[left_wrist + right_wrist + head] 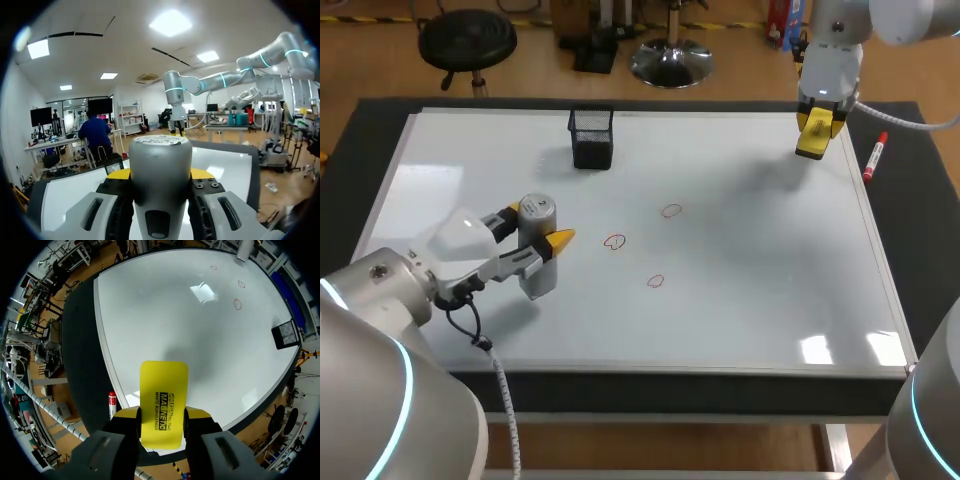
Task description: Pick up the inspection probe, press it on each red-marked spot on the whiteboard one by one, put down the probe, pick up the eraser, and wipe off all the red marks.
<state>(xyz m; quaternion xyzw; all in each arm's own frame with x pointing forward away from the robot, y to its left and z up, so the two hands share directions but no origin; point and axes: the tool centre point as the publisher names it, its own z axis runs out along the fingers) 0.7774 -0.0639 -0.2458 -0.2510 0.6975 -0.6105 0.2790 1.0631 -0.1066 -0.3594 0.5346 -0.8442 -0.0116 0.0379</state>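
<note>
The whiteboard (750,300) covered most of the tabletop, and all three red marks on it were unwiped, so I judged the probing step to be the one in hand, with erasing yet to come.

The left gripper (533,228) was at the near left part of the board, its fingers clenched on the inspection probe (539,275) from two sides. The grey cylinder stood upright between the yellow tips, its flat top above them. Its foot was clear of the board.

The right gripper (817,125) hung over the far right corner, grasping the yellow eraser (813,142). In the right wrist view the eraser (163,400) stuck out ahead of the fingers over the board's edge.

The middle mark (614,242) lay nearest the probe, just beside it toward the centre. The far mark (670,211) and the near mark (655,281) sat a little beyond.

The next move likely called for carrying the probe, kept upright, over the middle mark and pressing straight down.

A black mesh holder (591,138) stood at the far side, and a red marker (875,157) lay off the board's right edge.
</note>
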